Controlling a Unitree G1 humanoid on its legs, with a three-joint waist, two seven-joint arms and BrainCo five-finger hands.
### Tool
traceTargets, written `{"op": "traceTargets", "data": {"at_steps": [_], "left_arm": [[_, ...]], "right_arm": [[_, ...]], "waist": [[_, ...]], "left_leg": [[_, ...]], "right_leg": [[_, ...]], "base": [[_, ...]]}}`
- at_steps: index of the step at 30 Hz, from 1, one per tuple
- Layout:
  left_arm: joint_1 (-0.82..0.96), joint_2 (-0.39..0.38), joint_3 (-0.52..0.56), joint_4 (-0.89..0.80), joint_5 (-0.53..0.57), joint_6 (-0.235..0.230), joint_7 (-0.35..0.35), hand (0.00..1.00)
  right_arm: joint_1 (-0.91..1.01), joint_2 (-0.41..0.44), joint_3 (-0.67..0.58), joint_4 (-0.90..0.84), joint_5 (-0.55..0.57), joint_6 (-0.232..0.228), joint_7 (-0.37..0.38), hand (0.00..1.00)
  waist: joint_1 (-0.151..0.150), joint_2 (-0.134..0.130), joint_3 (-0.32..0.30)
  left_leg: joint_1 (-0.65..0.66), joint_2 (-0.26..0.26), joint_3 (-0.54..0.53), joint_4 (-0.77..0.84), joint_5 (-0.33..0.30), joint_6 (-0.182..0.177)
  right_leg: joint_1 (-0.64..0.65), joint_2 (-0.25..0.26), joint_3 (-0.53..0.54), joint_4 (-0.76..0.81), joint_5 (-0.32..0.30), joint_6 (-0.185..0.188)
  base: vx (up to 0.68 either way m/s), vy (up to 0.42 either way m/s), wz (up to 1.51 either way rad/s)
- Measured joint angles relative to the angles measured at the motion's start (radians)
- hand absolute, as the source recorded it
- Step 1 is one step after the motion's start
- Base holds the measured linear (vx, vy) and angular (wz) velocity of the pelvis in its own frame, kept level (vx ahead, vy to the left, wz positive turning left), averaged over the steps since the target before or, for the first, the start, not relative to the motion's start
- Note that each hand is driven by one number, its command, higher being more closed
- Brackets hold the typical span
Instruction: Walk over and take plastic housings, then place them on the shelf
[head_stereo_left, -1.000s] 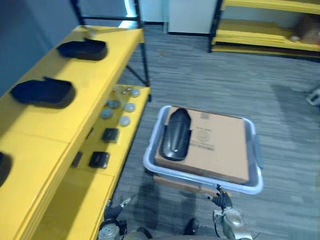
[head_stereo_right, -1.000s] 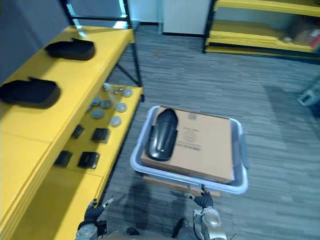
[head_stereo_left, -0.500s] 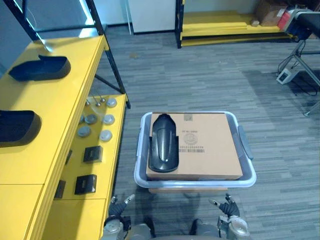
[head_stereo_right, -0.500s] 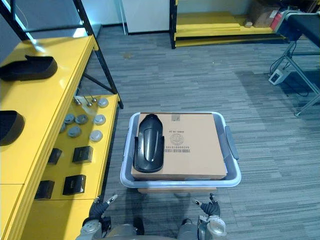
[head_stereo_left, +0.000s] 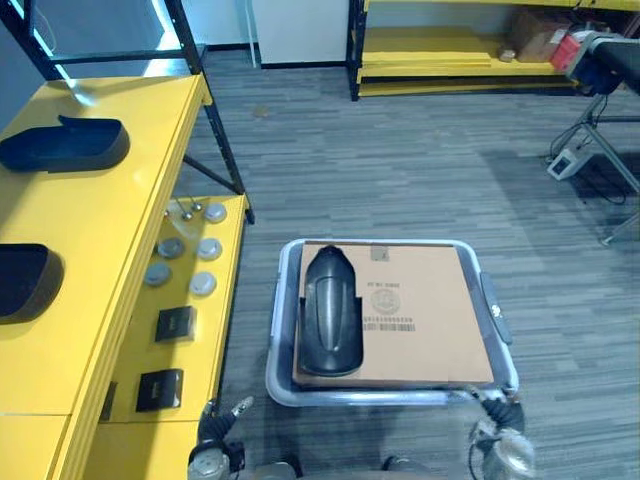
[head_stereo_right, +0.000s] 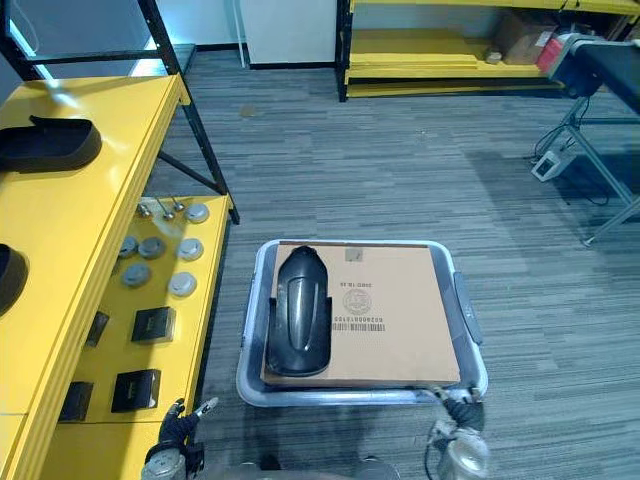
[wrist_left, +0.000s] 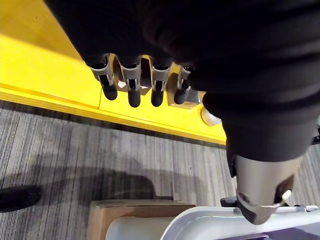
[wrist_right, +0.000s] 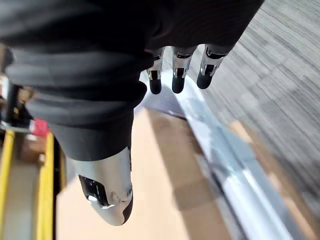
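right hand (head_stereo_left: 499, 452) nearer bin (head_stereo_left: 276, 362) — housing (head_stereo_left: 332, 322) beyond

A workshop or storeroom: yellow shelving (head_stereo_left: 90, 250), grey carpet floor (head_stereo_left: 400, 170), parts bin (head_stereo_left: 280, 370).

shelf housing (head_stereo_left: 24, 282) cut off, right hand (head_stereo_left: 500, 452) blurred

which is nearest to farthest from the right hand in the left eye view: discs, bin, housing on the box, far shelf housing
1. bin, right in front of the right hand
2. housing on the box, in the bin's left half
3. discs, further left
4. far shelf housing, far left and ahead
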Motion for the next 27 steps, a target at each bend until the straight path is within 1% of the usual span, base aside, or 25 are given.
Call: {"op": "traceTargets", "data": {"at_steps": [3,5,7,8,9,12,14,15,17,18,21,22,23,24,25,26,27], "left_arm": [[0.000,-0.001,0.015,0.000,0.000,0.000,0.000,0.00],[0.000,-0.001,0.014,0.000,0.000,0.000,-0.001,0.00],[0.001,-0.001,0.010,0.000,0.000,-0.001,-0.001,0.00],[0.001,-0.001,0.006,0.000,0.000,-0.001,-0.001,0.00],[0.001,-0.003,-0.002,0.000,0.001,-0.001,-0.002,0.00],[0.000,-0.005,-0.030,0.000,0.007,-0.003,-0.012,0.00],[-0.001,-0.006,-0.033,0.000,0.009,-0.003,-0.021,0.00],[-0.001,-0.006,-0.034,-0.002,0.010,-0.006,-0.022,0.00],[0.001,-0.006,-0.034,-0.008,0.011,-0.010,-0.021,0.00],[0.002,-0.005,-0.034,-0.008,0.011,-0.010,-0.021,0.00],[0.005,-0.005,-0.038,-0.015,0.012,-0.011,-0.020,0.00],[0.006,-0.005,-0.048,-0.019,0.012,-0.011,-0.020,0.00],[0.008,-0.004,-0.053,-0.022,0.012,-0.011,-0.019,0.00],[0.015,-0.007,-0.059,-0.029,0.013,-0.011,-0.018,0.00],[0.014,-0.012,-0.065,-0.029,0.013,-0.011,-0.018,0.00],[0.009,-0.025,-0.064,-0.033,0.015,-0.013,-0.017,0.00],[0.010,-0.018,-0.063,-0.033,0.015,-0.013,-0.015,0.00]], "right_arm": [[0.001,0.001,0.006,-0.129,-0.037,-0.005,-0.005,0.00],[-0.005,0.001,0.044,-0.187,-0.061,-0.005,-0.005,0.00],[-0.008,0.000,0.140,-0.266,-0.103,-0.007,0.004,0.00],[-0.012,0.000,0.168,-0.278,-0.113,-0.007,0.008,0.00],[-0.025,-0.001,0.221,-0.290,-0.139,-0.007,0.024,0.00],[-0.067,0.000,0.333,-0.289,-0.203,-0.006,0.051,0.00],[-0.085,0.001,0.367,-0.285,-0.245,-0.006,0.065,0.00],[-0.089,0.000,0.378,-0.283,-0.275,-0.004,0.067,0.00],[-0.103,0.001,0.389,-0.239,-0.334,0.007,0.067,0.00],[-0.105,0.001,0.392,-0.232,-0.341,0.008,0.067,0.00],[-0.125,0.003,0.418,-0.164,-0.380,0.038,0.067,0.00],[-0.125,0.005,0.430,-0.132,-0.394,0.049,0.067,0.00],[-0.125,0.005,0.437,-0.121,-0.403,0.052,0.067,0.00],[-0.130,0.005,0.449,-0.093,-0.419,0.057,0.067,0.00],[-0.135,0.002,0.452,-0.079,-0.425,0.061,0.065,0.00],[-0.147,0.007,0.462,-0.041,-0.445,0.072,0.064,0.00],[-0.155,0.014,0.470,-0.020,-0.458,0.076,0.063,0.00]], "waist": [[0.000,-0.007,-0.005],[0.001,-0.010,-0.007],[0.003,-0.010,-0.008],[0.003,-0.010,-0.008],[0.003,-0.010,-0.008],[0.010,-0.009,-0.008],[0.015,-0.009,-0.008],[0.026,-0.009,-0.009],[0.036,-0.012,-0.010],[0.036,-0.012,-0.010],[0.046,-0.014,-0.011],[0.058,-0.014,-0.011],[0.059,-0.014,-0.011],[0.059,-0.014,-0.011],[0.057,-0.006,-0.007],[0.057,0.023,0.002],[0.060,0.016,0.001]], "left_leg": [[0.009,0.000,-0.001,0.010,0.000,0.000],[0.014,0.000,-0.001,0.014,0.000,0.000],[0.018,0.001,-0.003,0.016,0.000,0.000],[0.017,0.002,-0.005,0.016,0.001,-0.001],[0.016,0.002,-0.009,0.016,0.003,0.003],[0.009,0.001,-0.019,0.016,0.007,0.006],[0.001,0.000,-0.026,0.017,0.008,0.007],[-0.005,0.000,-0.038,0.017,0.008,0.007],[-0.015,-0.003,-0.059,0.019,0.008,0.007],[-0.018,-0.003,-0.064,0.020,0.008,0.007],[-0.039,-0.003,-0.086,0.042,0.008,0.007],[-0.041,-0.001,-0.098,0.059,0.008,0.007],[-0.042,0.001,-0.102,0.066,0.010,0.004],[-0.042,0.006,-0.110,0.076,0.018,-0.008],[-0.042,0.018,-0.118,0.081,0.024,-0.008],[-0.047,0.049,-0.128,0.086,0.025,-0.009],[-0.049,0.054,-0.129,0.087,0.027,-0.013]], "right_leg": [[0.017,-0.001,0.000,-0.007,0.014,-0.004],[0.026,-0.001,-0.001,-0.006,0.015,-0.004],[0.030,0.000,-0.001,-0.006,0.015,-0.004],[0.030,0.000,-0.001,-0.006,0.015,-0.004],[0.030,0.000,-0.002,-0.006,0.015,-0.004],[0.030,0.000,-0.006,-0.005,0.015,-0.004],[0.030,0.000,-0.016,-0.005,0.015,-0.004],[0.030,0.000,-0.030,-0.005,0.015,-0.004],[0.031,0.000,-0.037,-0.004,0.015,-0.004],[0.031,-0.001,-0.040,-0.003,0.015,-0.004],[0.029,-0.003,-0.069,0.016,0.015,-0.004],[0.030,-0.005,-0.078,0.041,0.015,-0.004],[0.028,-0.006,-0.082,0.057,0.015,-0.004],[0.015,-0.010,-0.085,0.114,0.014,-0.002],[-0.018,-0.012,-0.084,0.191,0.010,0.000],[-0.059,0.025,-0.073,0.157,-0.100,0.022],[-0.052,0.049,-0.068,0.051,-0.096,0.011]], "base": [[0.04,0.010,0.02],[0.00,0.000,0.00],[0.02,-0.037,0.01],[0.03,-0.051,0.00],[0.02,-0.036,0.03],[0.03,-0.038,0.12],[0.04,-0.031,0.21],[0.06,-0.037,0.27],[0.07,-0.026,0.27],[0.08,-0.018,0.32],[0.10,-0.018,0.29],[0.14,-0.018,0.22],[0.16,-0.013,0.27],[0.12,-0.010,0.21],[0.10,-0.022,0.22],[0.03,-0.030,0.15],[0.07,-0.085,0.27]]}}
